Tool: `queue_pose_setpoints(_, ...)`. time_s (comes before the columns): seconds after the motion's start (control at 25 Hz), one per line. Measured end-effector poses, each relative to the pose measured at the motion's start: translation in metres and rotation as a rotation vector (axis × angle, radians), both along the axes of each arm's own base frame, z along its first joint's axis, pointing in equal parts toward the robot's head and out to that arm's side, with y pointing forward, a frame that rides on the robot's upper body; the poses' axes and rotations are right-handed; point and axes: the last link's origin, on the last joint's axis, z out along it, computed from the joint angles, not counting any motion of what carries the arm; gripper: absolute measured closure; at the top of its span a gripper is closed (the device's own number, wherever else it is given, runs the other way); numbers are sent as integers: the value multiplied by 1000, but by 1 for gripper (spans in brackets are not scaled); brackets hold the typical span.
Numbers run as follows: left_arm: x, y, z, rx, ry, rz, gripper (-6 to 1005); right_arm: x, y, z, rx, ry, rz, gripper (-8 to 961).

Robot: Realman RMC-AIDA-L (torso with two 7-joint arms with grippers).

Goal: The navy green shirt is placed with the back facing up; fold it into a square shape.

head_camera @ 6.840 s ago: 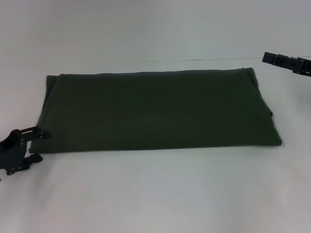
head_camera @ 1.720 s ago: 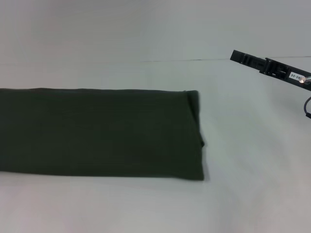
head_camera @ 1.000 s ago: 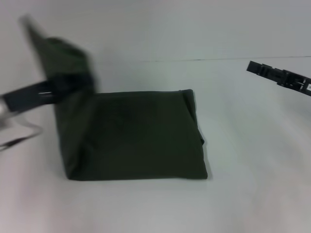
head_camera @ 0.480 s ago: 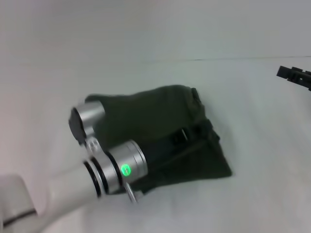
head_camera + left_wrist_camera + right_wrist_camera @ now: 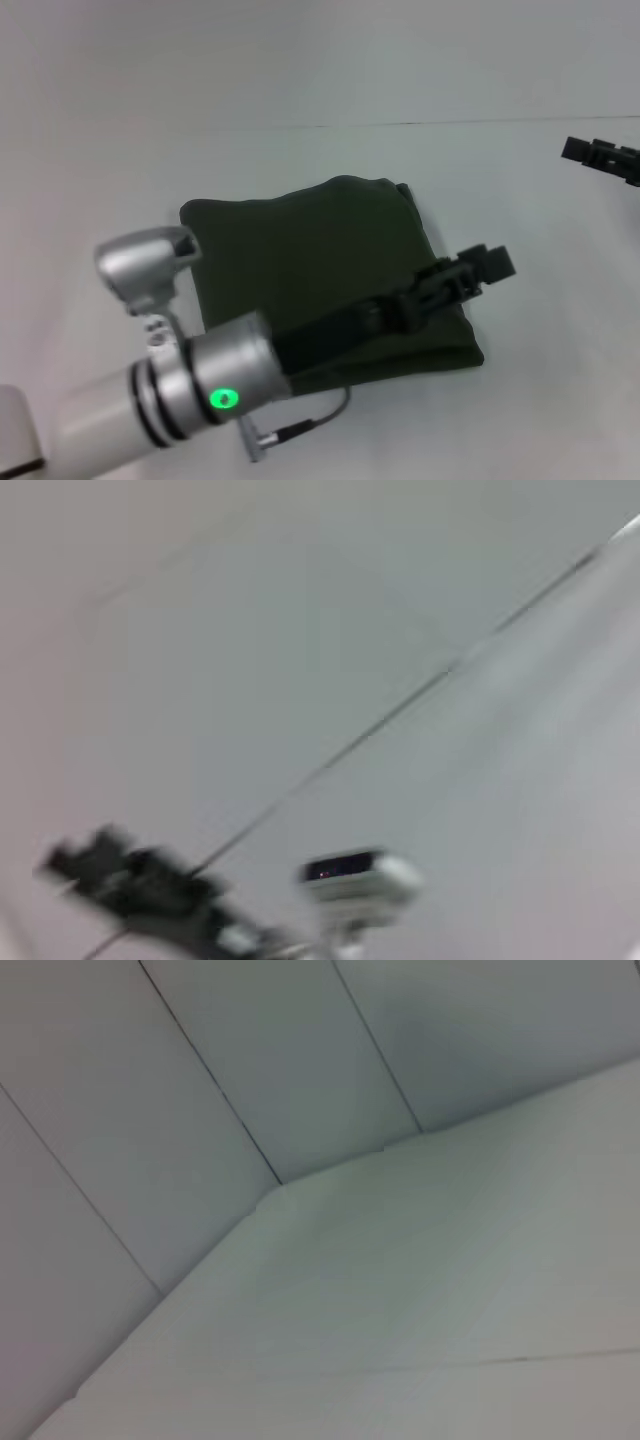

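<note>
The navy green shirt lies on the white table in the head view, folded into a rough square with its plain side up. My left arm reaches across it from the near left. My left gripper hangs at the shirt's right edge, its tip just past the cloth and over the table. My right gripper is held off at the far right, well clear of the shirt. It also shows blurred in the left wrist view as the right gripper. Neither wrist view shows the shirt.
The white table stretches around the shirt on all sides. A cable loops under my left forearm by the shirt's near edge. A pale wall stands behind the table.
The long folded shirt was doubled over: my left gripper carried its left end up and across to the right. Now the cloth lies flat and the gripper has slid further right to the edge.
</note>
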Motion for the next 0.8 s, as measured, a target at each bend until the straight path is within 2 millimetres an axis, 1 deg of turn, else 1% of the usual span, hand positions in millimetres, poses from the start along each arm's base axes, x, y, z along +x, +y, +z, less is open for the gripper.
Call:
queue_pose_setpoints(0.04, -3, 0, 7, 1, -21, -11, 657, -1, 1, -1, -12, 4, -7, 251)
queue_pose_setpoints(0.12, -15, 5, 17, 18, -13, 12, 599, -4, 5, -1, -45, 8, -22, 251)
queue_pose_setpoints(0.16, -21, 8, 22, 27, 1, 29, 570, -6, 7, -1, -61, 7, -30, 251)
queue_pose_setpoints(0.2, -35, 14, 32, 59, 39, 50, 541, -8, 9, 0, -83, 5, -42, 251)
queue_pose_setpoints(0.24, -35, 14, 32, 59, 39, 50, 507, -9, 12, 0, -107, 1, -58, 251)
queue_pose_setpoints(0.4, -59, 24, 52, 155, 130, 74, 371, -19, 23, -4, -199, -21, -112, 251)
queue_pose_setpoints(0.56, -79, 33, 67, 218, 221, 120, 224, -33, 32, -18, -254, -31, -115, 251)
queue_pose_setpoints(0.64, -83, 35, 70, 225, 236, 134, 148, -39, 35, -27, -263, -36, -114, 251)
queue_pose_setpoints(0.68, -93, 39, 76, 252, 282, 172, 110, -43, 36, -33, -270, -36, -111, 251)
queue_pose_setpoints(0.76, -98, 42, 79, 264, 303, 193, 91, -48, 38, -41, -275, -40, -106, 251)
queue_pose_setpoints(0.8, -106, 49, 83, 276, 340, 243, 82, -52, 40, -47, -275, -42, -102, 251)
